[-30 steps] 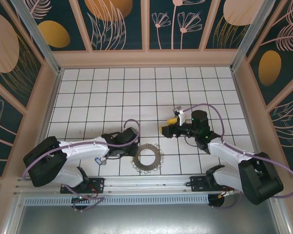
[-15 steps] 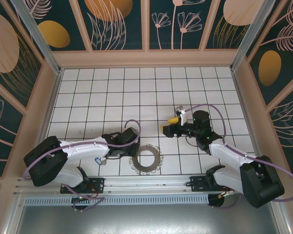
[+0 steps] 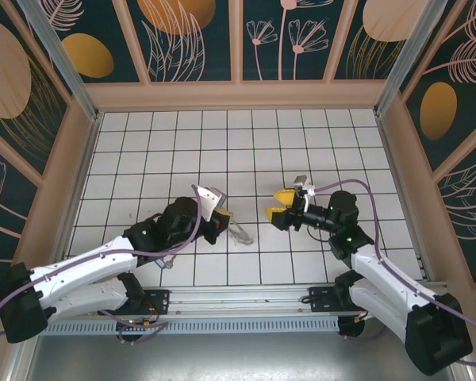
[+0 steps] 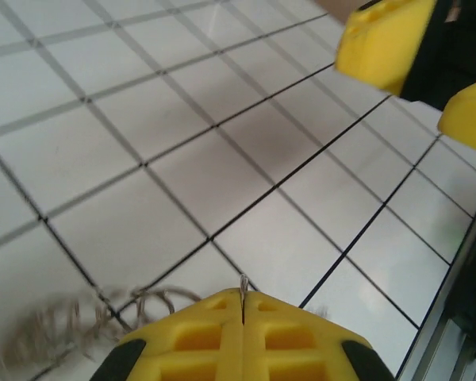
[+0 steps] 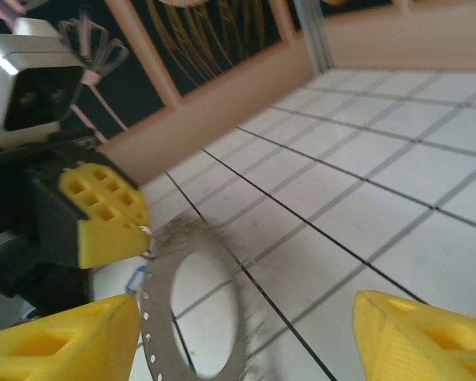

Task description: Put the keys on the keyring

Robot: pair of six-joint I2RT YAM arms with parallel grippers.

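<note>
White tiled floor lies beneath the left claw, pinching the rim of the flat grey-brown metal keyring, held on edge just before the spread right claw.

In the top view the left arm is stretching from the lower left corner toward the centre. Its left gripper is pressing both yellow fingers flush together (pinching the rim of the keyring). The right arm is angling up from the lower right, and its right gripper is pointing left at the other, jaws standing wide apart.
</note>
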